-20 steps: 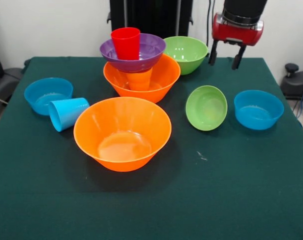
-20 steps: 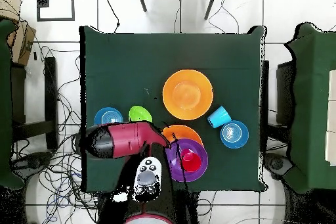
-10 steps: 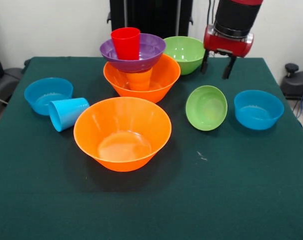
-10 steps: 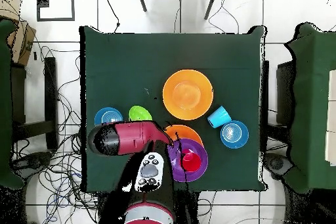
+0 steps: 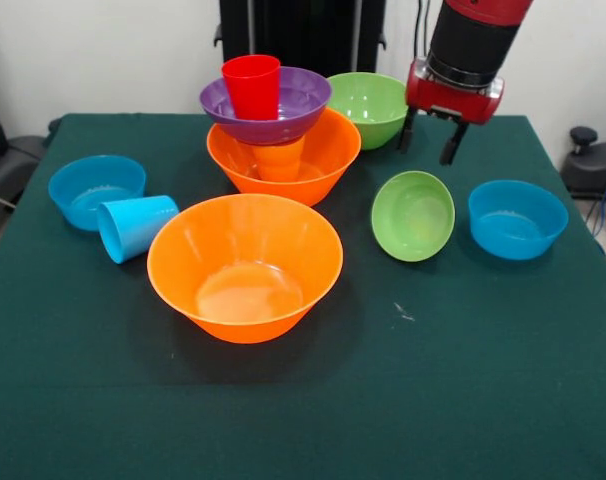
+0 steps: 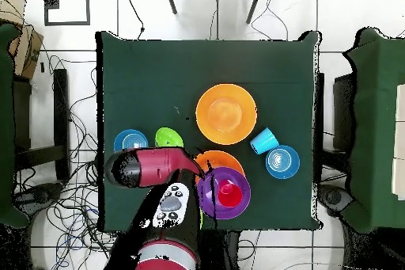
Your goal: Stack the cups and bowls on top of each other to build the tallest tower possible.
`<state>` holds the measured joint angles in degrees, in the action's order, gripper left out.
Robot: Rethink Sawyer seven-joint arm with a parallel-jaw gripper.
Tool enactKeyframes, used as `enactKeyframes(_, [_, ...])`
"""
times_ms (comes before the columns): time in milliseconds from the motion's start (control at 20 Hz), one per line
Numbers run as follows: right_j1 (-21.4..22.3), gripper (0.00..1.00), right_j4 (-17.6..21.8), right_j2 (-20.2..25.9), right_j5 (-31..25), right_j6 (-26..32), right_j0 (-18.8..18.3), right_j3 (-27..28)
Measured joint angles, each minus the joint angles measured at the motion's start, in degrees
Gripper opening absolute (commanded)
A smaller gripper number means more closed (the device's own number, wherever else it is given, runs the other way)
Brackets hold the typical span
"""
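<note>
- Nearest on the worktop [image 5: 483, 400] sat a big orange bowl [image 5: 245, 266], empty.
- Behind it the tower [image 5: 273, 125] stood: orange bowl, orange cup, purple bowl, red cup [image 5: 252, 86].
- Farther right, the claw [image 5: 430, 142] hung open and empty, above the small green bowl [image 5: 413, 215].

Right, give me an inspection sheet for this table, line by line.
Surface: green cloth, small white speck.
Tower: orange bowl, orange cup, purple bowl, red cup on top.
Loose things: large orange bowl, blue cup on its side, two blue bowls, tilted small green bowl, large green bowl.
Clutter: nothing seen.
Gripper: fingers open, empty.
Cables: on floor.
Surroundings: chairs.
</note>
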<state>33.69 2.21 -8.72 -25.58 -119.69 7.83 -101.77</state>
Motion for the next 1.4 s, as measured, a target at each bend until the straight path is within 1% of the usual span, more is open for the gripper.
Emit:
enactKeyframes(100, [-0.65, 1.00, -1.19, -0.63, 0.55, -0.35, 0.96, 0.14])
enactKeyframes(450, [-1.16, 1.00, -3.38, -1.30, 1.76, -0.94, 2.32, 0.16])
enactKeyframes(750, [-1.17, 1.00, -4.90, -1.59, 3.49, -0.94, 2.73, 0.16])
enactKeyframes(1000, [-1.17, 1.00, -5.84, -1.89, 3.71, -0.94, 2.84, 0.16])
enactKeyframes(1400, [-1.17, 1.00, -7.73, -2.81, 5.56, -0.98, 4.18, 0.11])
